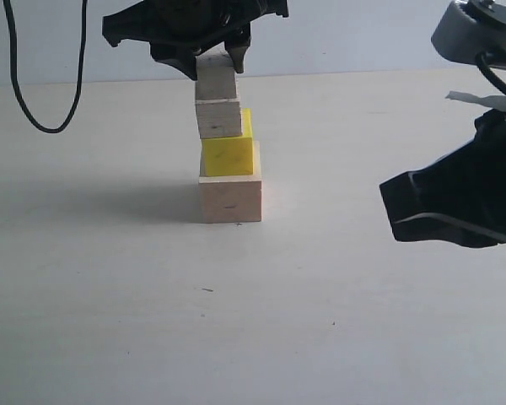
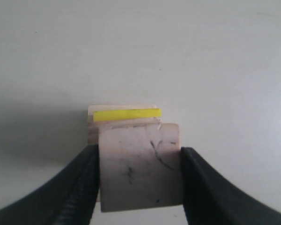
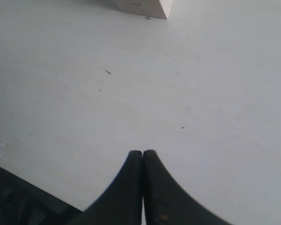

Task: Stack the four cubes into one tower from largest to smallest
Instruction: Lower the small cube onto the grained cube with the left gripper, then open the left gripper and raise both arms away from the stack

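Three cubes stand as a column: the largest pale wood cube (image 1: pixel 230 198) at the bottom, the yellow cube (image 1: pixel 228 156) on it, and the medium bare wood cube (image 1: pixel 218 119) above, set slightly left. The smallest bare wood cube (image 1: pixel 216 83) sits on top, a little tilted, and my left gripper (image 1: pixel 215 66) is shut on it from above. The left wrist view shows that cube (image 2: pixel 139 166) pressed between both black fingers, with a strip of the yellow cube (image 2: pixel 126 115) showing beneath. My right gripper (image 1: pixel 390 202) hangs to the right of the tower, shut (image 3: pixel 143 153) on nothing.
A black cable (image 1: pixel 34 110) loops down at the back left. The white table (image 1: pixel 110 321) carries a few small dark specks. A corner of the largest cube (image 3: pixel 145 7) shows at the edge of the right wrist view. The right arm's body (image 1: pixel 481 42) fills the upper right.
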Available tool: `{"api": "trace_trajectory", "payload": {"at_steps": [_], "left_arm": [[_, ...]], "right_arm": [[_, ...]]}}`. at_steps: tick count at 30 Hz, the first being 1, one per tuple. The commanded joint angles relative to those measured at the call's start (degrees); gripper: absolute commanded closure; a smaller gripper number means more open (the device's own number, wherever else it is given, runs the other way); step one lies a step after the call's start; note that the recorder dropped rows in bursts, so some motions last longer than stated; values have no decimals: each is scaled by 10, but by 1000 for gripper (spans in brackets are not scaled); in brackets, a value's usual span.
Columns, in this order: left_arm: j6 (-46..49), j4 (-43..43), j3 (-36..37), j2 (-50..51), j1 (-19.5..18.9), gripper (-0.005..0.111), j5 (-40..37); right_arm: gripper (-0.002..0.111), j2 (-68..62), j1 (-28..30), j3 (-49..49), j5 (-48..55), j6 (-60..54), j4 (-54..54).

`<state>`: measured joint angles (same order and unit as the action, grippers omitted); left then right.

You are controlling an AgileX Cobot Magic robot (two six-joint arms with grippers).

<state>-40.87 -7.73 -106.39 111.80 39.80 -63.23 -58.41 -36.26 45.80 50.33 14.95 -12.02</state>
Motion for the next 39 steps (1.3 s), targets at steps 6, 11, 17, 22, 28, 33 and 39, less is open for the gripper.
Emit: {"api": "trace_trajectory", "payload": {"at_steps": [6,11,17,22,28,33,39], "left_arm": [[3,-5,-2,-2,3,37,-11],[3,-1,-2,-2,3,23,-7],[21,-1,-2,-11,3,24,-13],[61,11,-2,-56,3,40,-38],[88,-44,-2,-125,3,65,-67],[97,-116,19,-171,1,88,-67],[122,-155,111,-189,1,107,-67]], "right_arm": [[108,5,0,-3,1,-4,1],[108,5,0,-3,1,-4,1],[108,5,0,-3,1,-4,1],[108,5,0,-3,2,-4,2],[108,5,0,-3,2,-4,2],[108,5,0,-3,-23,-4,4],[108,2,0,-3,-89,2,20]]}}
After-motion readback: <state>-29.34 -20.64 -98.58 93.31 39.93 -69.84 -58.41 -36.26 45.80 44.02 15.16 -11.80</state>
